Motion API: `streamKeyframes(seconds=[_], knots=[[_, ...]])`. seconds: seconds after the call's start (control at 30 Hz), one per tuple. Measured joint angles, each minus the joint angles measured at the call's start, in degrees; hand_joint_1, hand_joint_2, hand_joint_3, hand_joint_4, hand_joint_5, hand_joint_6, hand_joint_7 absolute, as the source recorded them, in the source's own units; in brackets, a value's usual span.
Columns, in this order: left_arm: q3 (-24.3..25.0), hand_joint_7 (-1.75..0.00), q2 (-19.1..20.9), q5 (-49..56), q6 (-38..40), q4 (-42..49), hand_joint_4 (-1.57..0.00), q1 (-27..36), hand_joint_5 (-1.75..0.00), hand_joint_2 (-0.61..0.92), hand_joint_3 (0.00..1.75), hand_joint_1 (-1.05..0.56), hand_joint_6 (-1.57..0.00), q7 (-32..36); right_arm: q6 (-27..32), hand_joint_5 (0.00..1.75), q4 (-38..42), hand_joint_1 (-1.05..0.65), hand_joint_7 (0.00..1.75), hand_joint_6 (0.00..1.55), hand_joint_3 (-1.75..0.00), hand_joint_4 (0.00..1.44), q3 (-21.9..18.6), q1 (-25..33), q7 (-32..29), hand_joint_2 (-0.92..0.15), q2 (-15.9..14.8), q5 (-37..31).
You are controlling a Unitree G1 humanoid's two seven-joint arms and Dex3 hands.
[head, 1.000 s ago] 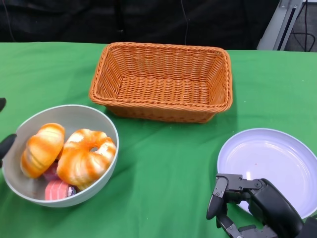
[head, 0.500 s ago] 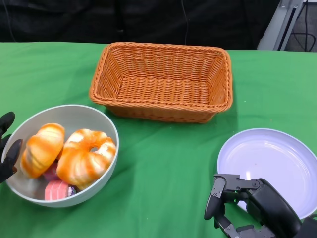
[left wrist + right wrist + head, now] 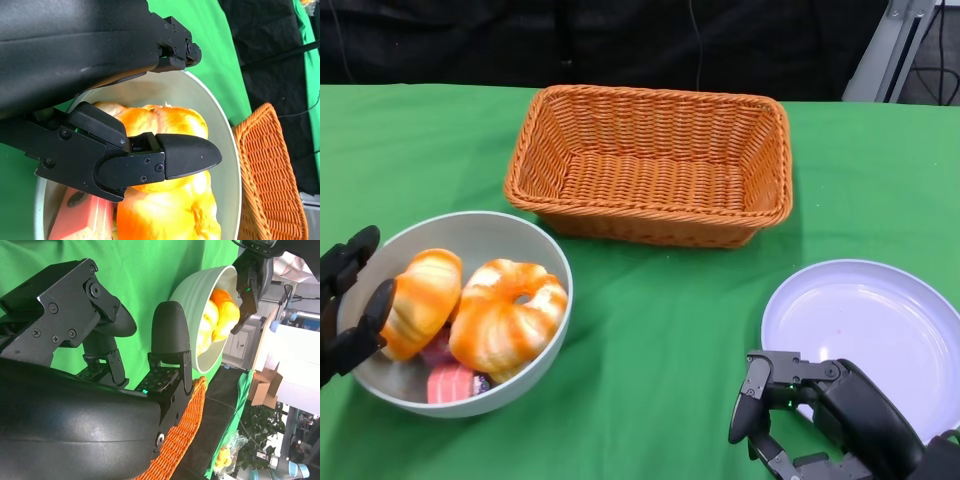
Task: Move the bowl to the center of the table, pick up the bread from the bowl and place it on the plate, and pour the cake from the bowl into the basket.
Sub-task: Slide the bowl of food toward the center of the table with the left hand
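Left hand [image 3: 348, 305]: cut off by the head view's left edge; only fingers at the bowl's [image 3: 548, 330] rim show, and whether they grip it cannot be told.
Right hand [image 3: 820, 420]: cut off by the lower edge; covers part of the plate's [image 3: 880, 320] near rim.
Cake [image 3: 450, 382]: beside the two bread [image 3: 505, 315] pieces; much of its pink top and side shows.
Basket [image 3: 187, 432]: in the right wrist view, largely hidden behind the hand's black shell.
Background of the right wrist view: fairly clear, with a cardboard box and a plant.
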Motion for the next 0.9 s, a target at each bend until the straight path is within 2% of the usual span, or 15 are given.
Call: streamKeyframes(seconds=[0.4, 0.9], knots=[[-0.9, 0.0, -2.5, -0.2, 12.2, -13.4, -0.06, 4.0, 0.0, 0.92, 0.7, -0.84, -0.08, 2.6, 0.0, 1.64, 0.0, 0.04, 1.38, 0.75, -1.24, 0.75, 0.1, -0.2, 0.0, -0.47, 0.0, 0.1], [-2.9, -0.01, -5.6, -0.6, 17.4, -20.9, -0.11, 6.3, -0.03, 0.92, 0.7, -0.81, -0.12, 5.2, -0.1, 1.64, 0.2, 0.04, 1.38, 0.76, -1.24, 0.75, 0.1, -0.6, -0.1, -0.47, 0.0, 0.0]])
